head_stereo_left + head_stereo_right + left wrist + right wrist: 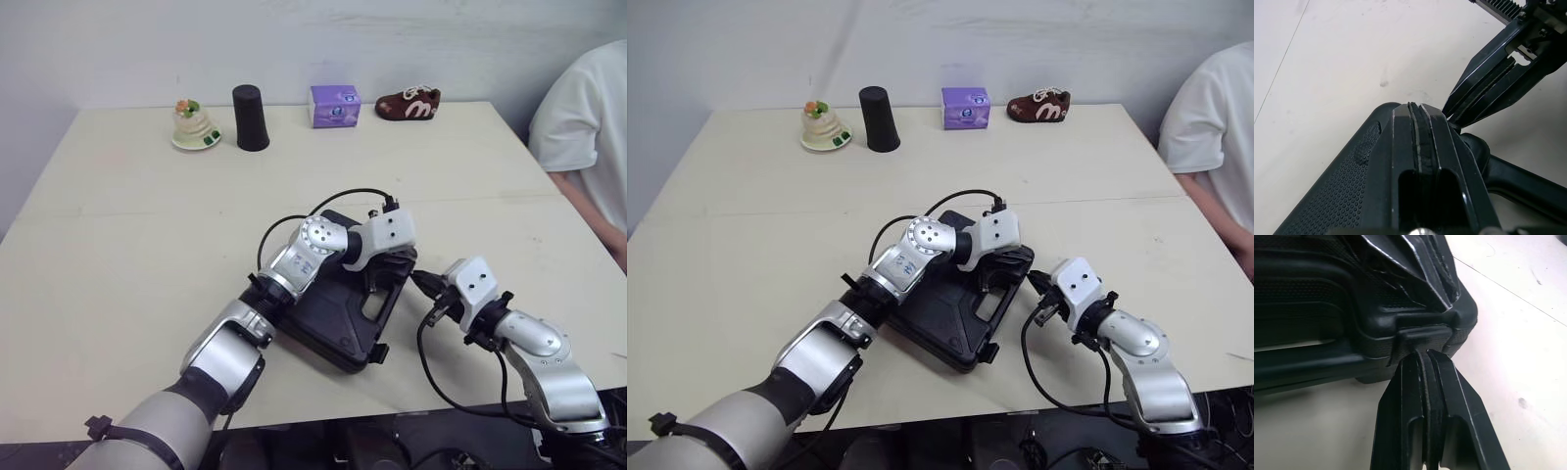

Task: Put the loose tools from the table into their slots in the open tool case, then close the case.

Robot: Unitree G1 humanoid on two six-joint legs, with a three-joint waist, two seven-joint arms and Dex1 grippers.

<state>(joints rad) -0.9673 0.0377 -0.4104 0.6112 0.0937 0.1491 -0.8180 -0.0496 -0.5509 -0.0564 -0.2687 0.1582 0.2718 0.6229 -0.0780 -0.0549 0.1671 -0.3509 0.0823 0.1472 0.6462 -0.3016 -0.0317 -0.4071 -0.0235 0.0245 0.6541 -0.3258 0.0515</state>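
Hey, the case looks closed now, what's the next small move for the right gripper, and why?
Probably push the right gripper forward to press the latch flat against the tool case. The case lies shut on the table, the right gripper, shut, touches that latch at the case's corner, and the shut left gripper rests on top of the case beside it, seemingly holding it down.

Left arm (227,351) and right arm (544,362): silver-grey rounded shells, black joints. White wrist blocks (389,231), each with two dark dots. Black cables (420,345) loop alongside. Fingers (1449,421) black, angular, rubber-padded.
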